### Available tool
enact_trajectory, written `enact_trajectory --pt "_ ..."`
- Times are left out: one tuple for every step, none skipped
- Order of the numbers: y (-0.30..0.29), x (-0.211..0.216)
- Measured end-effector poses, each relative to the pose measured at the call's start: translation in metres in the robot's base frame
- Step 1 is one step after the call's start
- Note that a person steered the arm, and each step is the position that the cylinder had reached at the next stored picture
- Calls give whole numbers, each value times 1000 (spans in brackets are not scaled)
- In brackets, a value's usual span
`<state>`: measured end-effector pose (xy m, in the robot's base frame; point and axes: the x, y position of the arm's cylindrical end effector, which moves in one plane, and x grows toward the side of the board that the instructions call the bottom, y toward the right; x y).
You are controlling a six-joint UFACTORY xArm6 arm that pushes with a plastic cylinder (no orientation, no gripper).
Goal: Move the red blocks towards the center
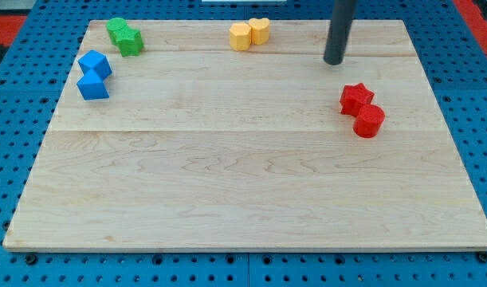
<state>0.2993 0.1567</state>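
Observation:
A red star-shaped block (356, 98) and a red cylinder (369, 121) lie touching each other at the view's right, the cylinder just below and right of the star. My tip (334, 60) stands on the board above and slightly left of the red star, apart from it by a short gap. The rod rises straight up out of the view's top.
The wooden board (243, 199) lies on a blue pegboard table. Two green blocks (124, 36) sit at the top left. Two blue blocks (92, 75) sit below them at the left edge. Two yellow blocks (249, 33) sit at the top centre.

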Motion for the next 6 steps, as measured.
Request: enact_trajectory --pt "10 39" --pt "74 52" --pt "78 87" --pt "39 135" --pt "-8 128" --pt "25 118"
